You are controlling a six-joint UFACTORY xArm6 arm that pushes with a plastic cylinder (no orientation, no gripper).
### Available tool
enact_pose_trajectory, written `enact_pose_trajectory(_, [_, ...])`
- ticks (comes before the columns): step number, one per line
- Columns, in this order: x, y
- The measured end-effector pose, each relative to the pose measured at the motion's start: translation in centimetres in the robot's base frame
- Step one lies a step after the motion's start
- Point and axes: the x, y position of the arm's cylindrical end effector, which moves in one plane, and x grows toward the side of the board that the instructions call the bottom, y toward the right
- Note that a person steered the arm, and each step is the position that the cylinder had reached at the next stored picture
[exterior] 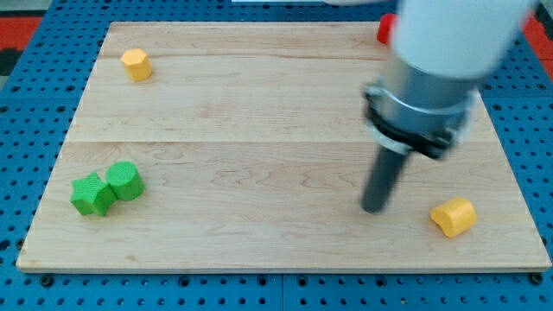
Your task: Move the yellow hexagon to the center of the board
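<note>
A small yellow hexagon block (136, 64) sits near the board's top left corner. A second yellow block (454, 216), more of a rounded chunk, lies near the bottom right. My tip (373, 208) rests on the board right of centre, about a block-and-a-half's width left of that second yellow block and far from the hexagon. Two green blocks (106, 187) touch each other at the lower left. A red block (386, 28) shows at the top right, partly hidden behind the arm.
The wooden board (259, 130) lies on a blue pegboard table. The arm's white and grey body (432, 78) covers the board's upper right part.
</note>
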Motion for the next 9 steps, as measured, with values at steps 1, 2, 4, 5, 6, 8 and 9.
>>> enact_pose_trajectory(1, [-8.9,-6.2])
enact_pose_trajectory(2, [-17.5,-11.0])
enact_pose_trajectory(4, [-29.0,-23.7])
enact_pose_trajectory(5, [-28.7,-31.0])
enact_pose_trajectory(6, [-24.3,-30.9])
enact_pose_trajectory(8, [-18.2,-29.6])
enact_pose_trajectory(9, [-14.8,-27.9])
